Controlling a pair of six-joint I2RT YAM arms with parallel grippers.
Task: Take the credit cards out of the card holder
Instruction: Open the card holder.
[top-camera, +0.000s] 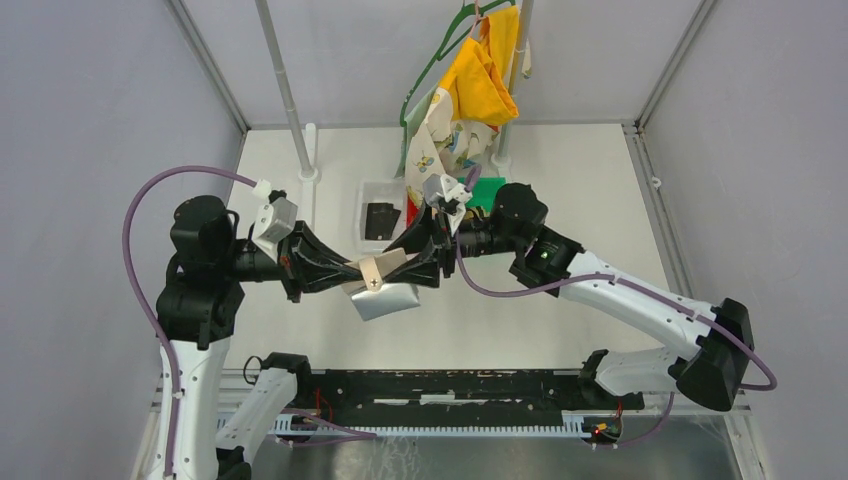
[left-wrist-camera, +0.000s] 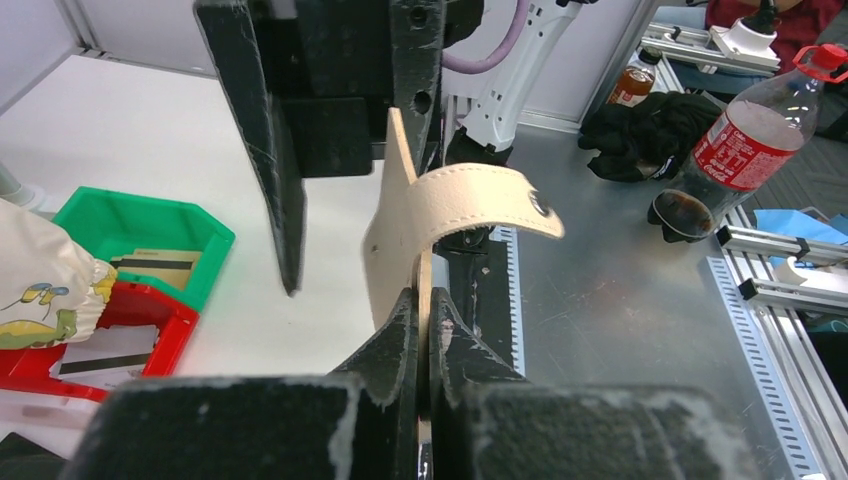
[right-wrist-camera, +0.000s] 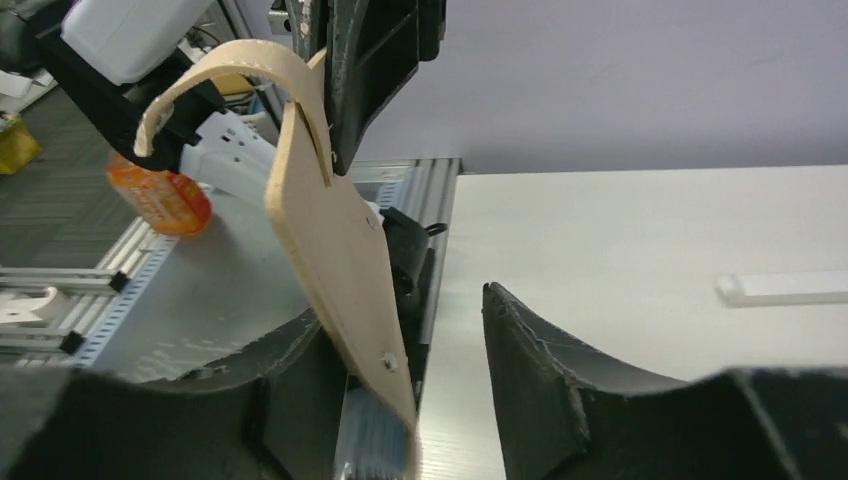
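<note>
The tan card holder (top-camera: 378, 268) hangs in the air over mid-table, and its silvery clear sleeves (top-camera: 388, 300) droop below it. My left gripper (top-camera: 352, 276) is shut on its edge; in the left wrist view the fingers (left-wrist-camera: 400, 335) pinch the tan panel (left-wrist-camera: 392, 250), and the snap tab (left-wrist-camera: 480, 200) curls right. My right gripper (top-camera: 428, 262) is open around the holder's other end. In the right wrist view the tan flap (right-wrist-camera: 340, 260) sits between the jaws, close to the left finger (right-wrist-camera: 250, 370). A black credit card (top-camera: 381, 220) lies in the white bin (top-camera: 364, 192).
A green bin (left-wrist-camera: 95, 215) holds a pale striped card (left-wrist-camera: 155, 263), and a red bin (left-wrist-camera: 160, 305) holds another (left-wrist-camera: 95, 360). Patterned and yellow clothes (top-camera: 470, 90) hang from a rail at the back, beside a white pole (top-camera: 290, 100). Bottles stand beyond the table's near edge (left-wrist-camera: 745, 150).
</note>
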